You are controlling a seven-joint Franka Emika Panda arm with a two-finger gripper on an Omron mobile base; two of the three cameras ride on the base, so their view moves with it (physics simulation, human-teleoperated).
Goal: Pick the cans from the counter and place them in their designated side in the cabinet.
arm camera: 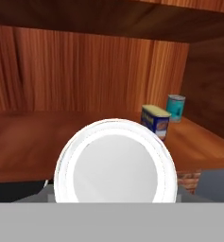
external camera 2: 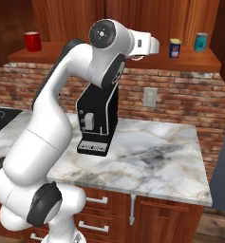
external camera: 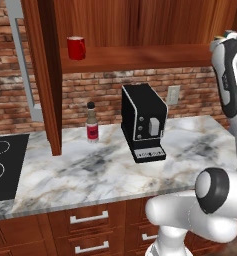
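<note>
Hand view: white round top of a can (arm camera: 114, 163) sits directly before the camera, close at the bottom; fingers themselves hidden, cannot tell whether they pinch it. Arm raised to cabinet shelf (external camera 2: 147, 60) height, wrist near the shelf's front edge. Blue can (external camera 2: 175, 48) stands on the shelf near its right end, teal can (external camera 2: 201, 42) just beyond it. Bare shelf between wrist and blue can. Red mug (external camera: 76, 48) far left. Table (external camera: 100, 170) carries coffee machine (external camera: 142, 122) and bottle (external camera: 92, 123).
</note>
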